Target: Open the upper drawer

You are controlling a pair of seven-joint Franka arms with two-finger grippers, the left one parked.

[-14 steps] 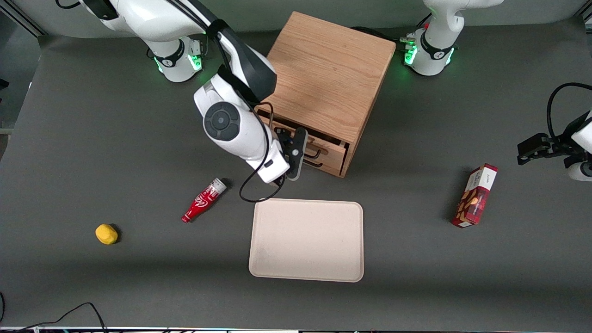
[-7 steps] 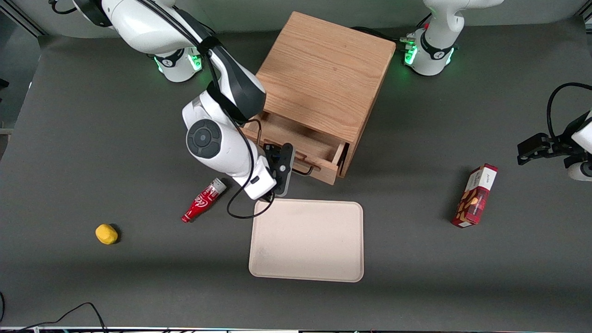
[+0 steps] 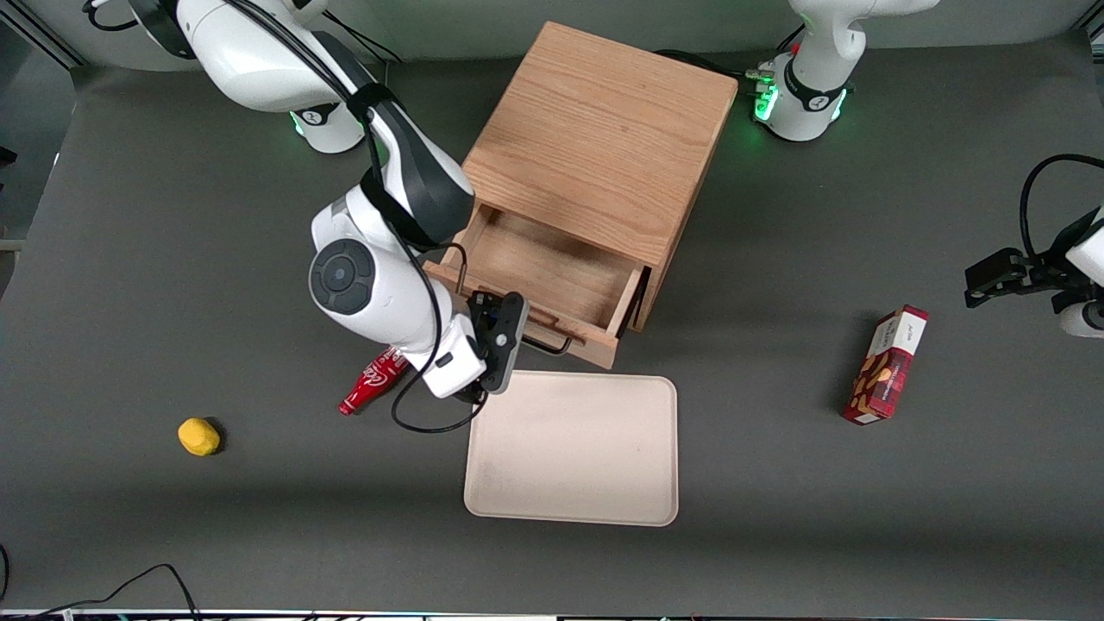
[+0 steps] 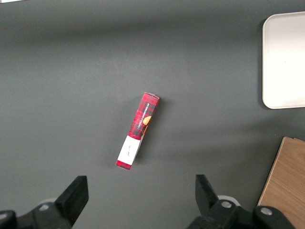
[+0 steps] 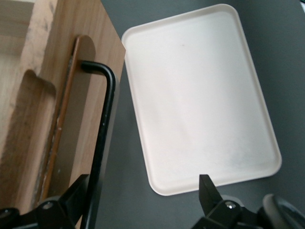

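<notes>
The upper drawer (image 3: 552, 276) of the cube-shaped light oak cabinet (image 3: 604, 129) is pulled far out toward the front camera, and its shallow plain-wood interior is open to see. The hand (image 3: 520, 335) of the right arm is at the drawer's front, at the end of the thin black wire handle (image 3: 552, 347) nearer the working arm. In the right wrist view the fingers of the hand (image 5: 143, 200) are spread wide. The handle (image 5: 102, 143) passes between them, just beside one finger (image 5: 71, 200).

Seen from the front camera, the beige rectangular plastic tray (image 3: 573, 448) lies on the dark grey surface (image 3: 776, 517) at 6 o'clock from the cabinet, near the drawer front. A small red bottle (image 3: 371, 384) lies at 8 o'clock from the hand. A small yellow lump (image 3: 198, 436) is farther toward the working arm's end. A red patterned carton (image 3: 888, 364) lies toward the parked arm's end.
</notes>
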